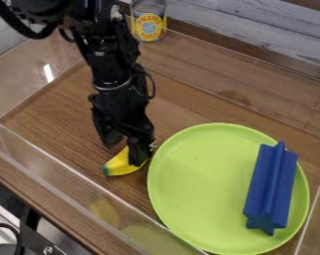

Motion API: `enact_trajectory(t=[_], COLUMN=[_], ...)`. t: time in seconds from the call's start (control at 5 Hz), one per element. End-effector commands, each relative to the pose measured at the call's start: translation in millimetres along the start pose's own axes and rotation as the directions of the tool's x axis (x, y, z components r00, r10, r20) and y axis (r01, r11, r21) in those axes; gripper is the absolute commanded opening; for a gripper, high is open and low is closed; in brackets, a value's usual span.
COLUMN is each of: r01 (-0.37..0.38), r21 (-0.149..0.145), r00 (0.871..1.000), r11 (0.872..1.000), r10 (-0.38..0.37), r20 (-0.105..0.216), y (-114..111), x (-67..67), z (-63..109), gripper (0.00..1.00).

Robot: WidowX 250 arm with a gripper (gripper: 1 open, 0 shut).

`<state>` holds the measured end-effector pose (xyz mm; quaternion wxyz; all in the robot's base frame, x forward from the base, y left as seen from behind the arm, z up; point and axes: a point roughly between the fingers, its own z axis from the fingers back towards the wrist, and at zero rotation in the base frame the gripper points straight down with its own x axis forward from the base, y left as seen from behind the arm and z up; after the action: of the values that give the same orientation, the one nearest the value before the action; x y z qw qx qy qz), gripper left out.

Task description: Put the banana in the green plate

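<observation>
The yellow banana (121, 163) lies on the wooden table just left of the green plate (209, 194), its greenish tip toward the front left. My gripper (128, 146) hangs straight down over the banana, open, with its dark fingers straddling the fruit's upper end and hiding part of it. I cannot tell whether the fingers touch the banana. The plate is large, round and lime green at the front right.
A blue ridged block (269, 187) lies on the plate's right half. Clear acrylic walls (56, 189) enclose the wooden table. A yellow-labelled can (149, 25) stands at the back behind the arm.
</observation>
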<state>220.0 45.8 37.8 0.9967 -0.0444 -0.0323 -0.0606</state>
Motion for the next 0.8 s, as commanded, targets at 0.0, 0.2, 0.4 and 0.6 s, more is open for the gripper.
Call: enact_trajectory(t=[0.0, 0.2, 0.4, 0.6], r01=[-0.002, 0.003, 0.007, 0.006], r21=[0.003, -0.002, -0.006, -0.012], r00=[1.000, 1.000, 0.999, 0.999], r11=[1.000, 1.000, 1.000, 1.000], r10=[0.002, -0.003, -0.007, -0.006], r20=[0.026, 0.030, 0.034, 0.037], y=[4.0, 5.0, 5.7, 5.8], x=[2.8, 2.8, 2.9, 2.5], z=[1.1, -2.0, -4.3, -3.4], gripper=[1.00, 1.00, 0.00, 0.00])
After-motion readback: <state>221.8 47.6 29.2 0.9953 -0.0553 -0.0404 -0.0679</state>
